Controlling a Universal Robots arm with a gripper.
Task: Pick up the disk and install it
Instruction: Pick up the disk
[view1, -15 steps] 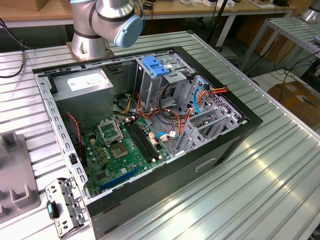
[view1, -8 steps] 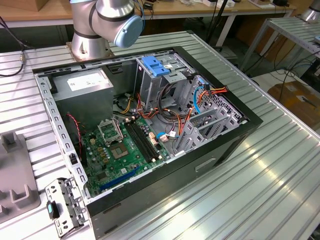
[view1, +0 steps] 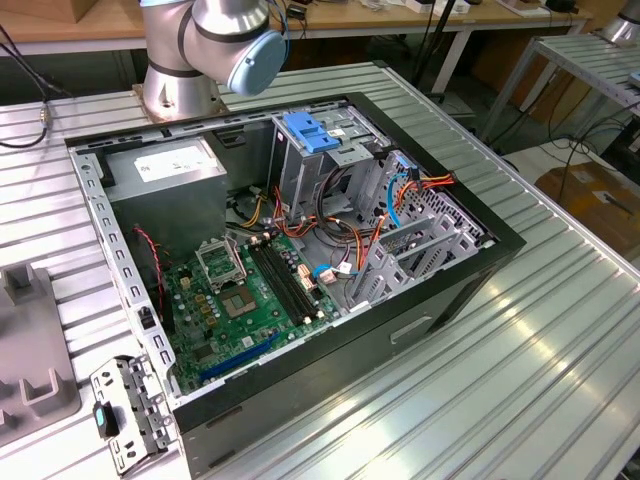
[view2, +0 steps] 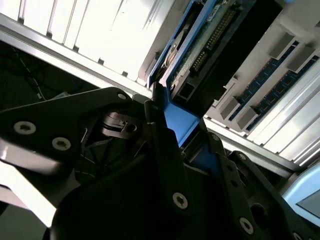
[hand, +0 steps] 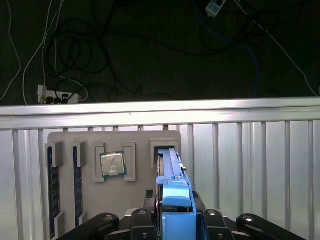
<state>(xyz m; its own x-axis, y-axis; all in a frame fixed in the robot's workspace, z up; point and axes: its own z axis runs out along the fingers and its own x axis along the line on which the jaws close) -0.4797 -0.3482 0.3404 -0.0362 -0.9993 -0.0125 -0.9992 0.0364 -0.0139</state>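
The disk (hand: 172, 182) is a black drive with bright blue carrier rails, seen edge-on in the first wrist view. Its far end is at a slot of a grey parts tray (hand: 130, 200); whether it still rests in the slot I cannot tell. My gripper (hand: 175, 220) is shut on the disk's near end, with a black finger on each side of the blue rail. In the second wrist view the disk (view2: 210, 40) shows its connector edge, and my gripper (view2: 182, 132) clamps its blue tab. The open computer case (view1: 470, 290) lies on the table in the exterior view.
The tray also holds a processor chip (hand: 113, 164) and memory sticks (hand: 52, 200). Beyond the table's edge (hand: 160, 107) lies a dark floor with cables. Inside the case are a motherboard (view1: 250, 295), a drive cage with a light-blue bracket (view1: 310, 135) and cables. A metal bracket (view1: 125, 410) lies outside.
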